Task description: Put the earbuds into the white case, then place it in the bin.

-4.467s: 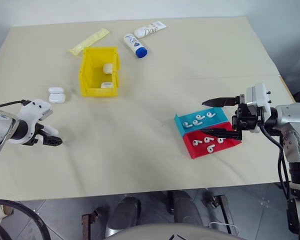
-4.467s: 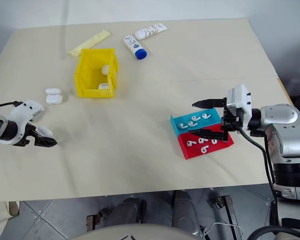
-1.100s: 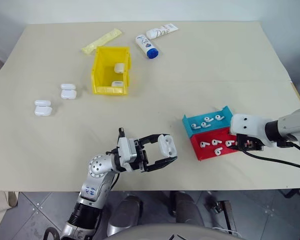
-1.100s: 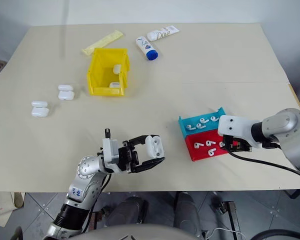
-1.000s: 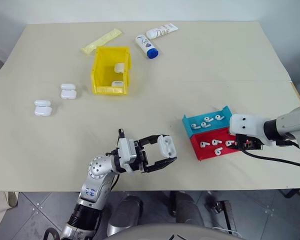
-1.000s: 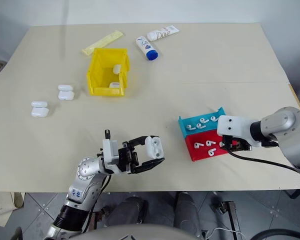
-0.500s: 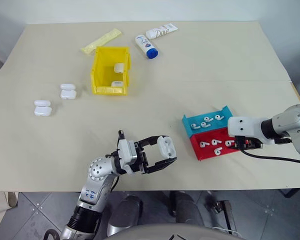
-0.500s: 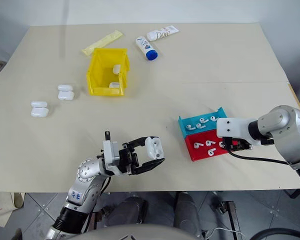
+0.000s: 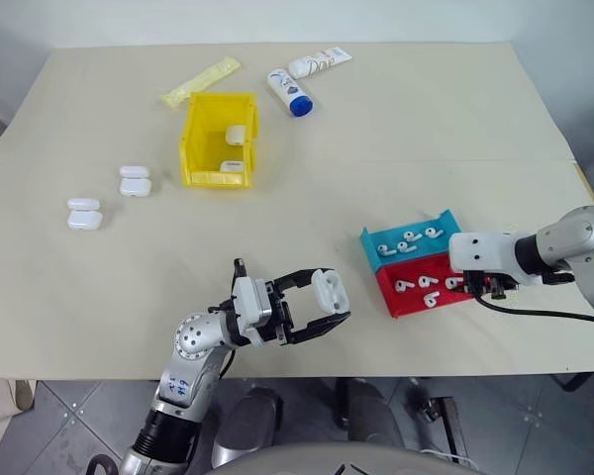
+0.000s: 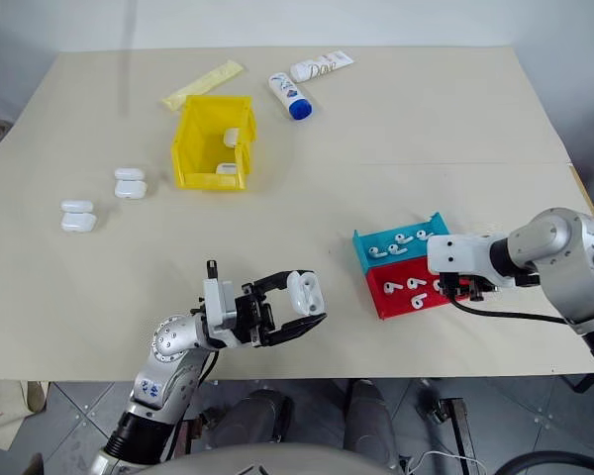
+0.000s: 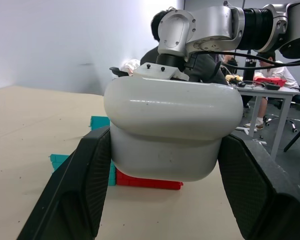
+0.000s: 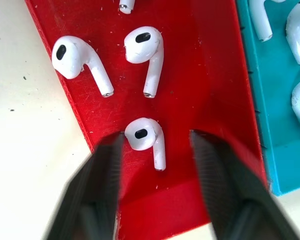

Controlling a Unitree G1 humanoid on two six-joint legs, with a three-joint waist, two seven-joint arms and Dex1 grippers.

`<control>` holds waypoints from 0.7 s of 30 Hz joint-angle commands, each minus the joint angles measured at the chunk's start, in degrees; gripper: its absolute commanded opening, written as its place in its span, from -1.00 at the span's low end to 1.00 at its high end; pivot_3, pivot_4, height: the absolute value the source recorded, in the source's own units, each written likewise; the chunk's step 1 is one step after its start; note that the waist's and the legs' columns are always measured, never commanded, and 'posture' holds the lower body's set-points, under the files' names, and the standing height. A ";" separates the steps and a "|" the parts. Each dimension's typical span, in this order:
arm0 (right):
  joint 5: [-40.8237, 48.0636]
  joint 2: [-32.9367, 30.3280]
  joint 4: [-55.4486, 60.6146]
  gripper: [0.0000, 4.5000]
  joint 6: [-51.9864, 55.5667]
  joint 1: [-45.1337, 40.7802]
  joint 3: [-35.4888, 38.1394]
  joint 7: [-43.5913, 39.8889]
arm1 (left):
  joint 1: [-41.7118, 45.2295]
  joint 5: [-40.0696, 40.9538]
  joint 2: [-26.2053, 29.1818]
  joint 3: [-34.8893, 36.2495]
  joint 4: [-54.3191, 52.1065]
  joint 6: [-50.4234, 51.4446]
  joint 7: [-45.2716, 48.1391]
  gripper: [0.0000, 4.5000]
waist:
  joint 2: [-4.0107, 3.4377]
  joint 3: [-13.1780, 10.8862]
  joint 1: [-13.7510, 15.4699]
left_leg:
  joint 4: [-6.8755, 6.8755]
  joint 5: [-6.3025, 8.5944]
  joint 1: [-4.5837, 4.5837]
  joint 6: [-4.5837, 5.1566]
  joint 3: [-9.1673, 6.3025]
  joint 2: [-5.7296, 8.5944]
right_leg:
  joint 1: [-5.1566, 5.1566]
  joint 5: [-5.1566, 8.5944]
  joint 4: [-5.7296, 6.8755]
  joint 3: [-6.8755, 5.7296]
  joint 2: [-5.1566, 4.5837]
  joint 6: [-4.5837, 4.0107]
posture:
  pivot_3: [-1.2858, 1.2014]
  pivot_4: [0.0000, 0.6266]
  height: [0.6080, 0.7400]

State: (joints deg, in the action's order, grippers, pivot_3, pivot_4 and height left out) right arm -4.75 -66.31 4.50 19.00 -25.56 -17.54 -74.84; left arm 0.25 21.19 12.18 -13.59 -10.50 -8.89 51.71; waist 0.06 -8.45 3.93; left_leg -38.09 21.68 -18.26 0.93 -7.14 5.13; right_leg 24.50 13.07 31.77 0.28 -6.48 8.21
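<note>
My right gripper [image 12: 155, 170] is blurred, jaws apart astride one earbud [image 12: 146, 137] in the red tray [image 12: 190, 90], at four o'clock on the table [image 9: 376, 148]. My left gripper [image 9: 322, 309] clamps the white case [image 9: 326, 289] near six. The far tube [image 9: 320, 62] reads "Dove".

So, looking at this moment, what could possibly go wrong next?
1. The right gripper straddles one earbud in the red tray. The earbud is tiny and glossy, so it may slip out or flick away as the fingers close.
2. The near-side finger stands almost at the tray's edge and could push the tray.
3. The left gripper holds the white case by its smooth sides above the table; it might slip.
</note>
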 commanded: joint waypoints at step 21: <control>40.64 19.17 25.23 -0.77 28.00 10.02 36.63 9.41 | 10.63 4.41 -3.53 0.49 10.33 -1.24 6.50 0.25 | 0.10 0.04 0.73 | -0.05 -0.01 -0.04 -0.04 -0.10 -0.02 | -0.03 -0.04 0.00 -0.04 0.00 -0.03 | 0.03 -0.52 1.00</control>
State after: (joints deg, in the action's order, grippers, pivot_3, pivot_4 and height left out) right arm 30.78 -48.39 26.42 44.69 -15.88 16.78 -67.40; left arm 9.71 23.97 9.29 -13.42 -0.62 -9.44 56.59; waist 0.17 -8.41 4.66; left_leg -38.14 21.67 -18.29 0.89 -7.24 5.11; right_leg 24.45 13.03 31.77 0.24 -6.48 8.18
